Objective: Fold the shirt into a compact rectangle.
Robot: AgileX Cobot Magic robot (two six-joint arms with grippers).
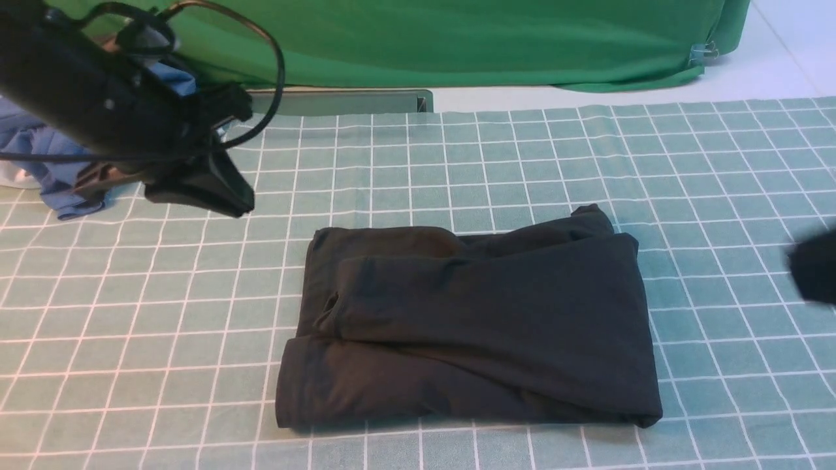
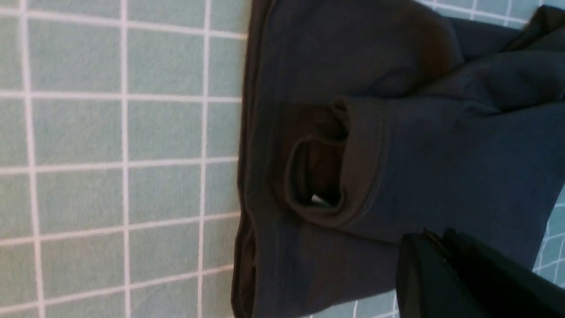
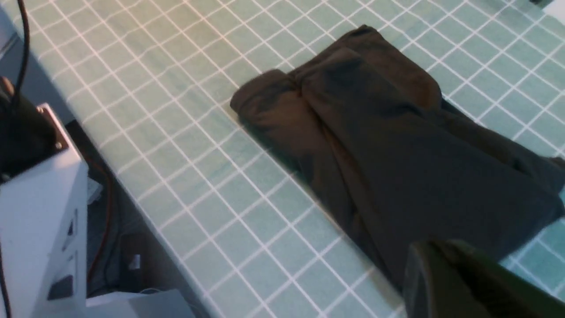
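Black shirt (image 1: pixel 467 326) folded into a rough rectangle, flat on the checked cloth (image 1: pixel 163 313) covering the counter, about mid-counter and toward the near edge. Top layer lying skewed across the lower one; one corner poking out at the far right side. Cuff opening (image 2: pixel 315 170) visible near the shirt's left edge, a small pale spot showing inside it. Fabric seen also in the right wrist view (image 3: pixel 397 154), resting several squares in from the counter's near edge.

Left gripper (image 1: pixel 215 186) raised over the cloth, behind and left of the shirt, well apart from it; jaws closed, gripping nothing. Same jaws seen edge-on in the left wrist view (image 2: pixel 441 260), pressed together, nothing between them.

Right gripper (image 1: pixel 813 271) only a dark blur at the right edge, clear of the shirt; tips in the right wrist view (image 3: pixel 441 265) meeting, jaws closed and empty.

Blue garment (image 1: pixel 39 163) bunched at far left, partly hidden by the left arm. Green cloth (image 1: pixel 457 39) draped across the back.
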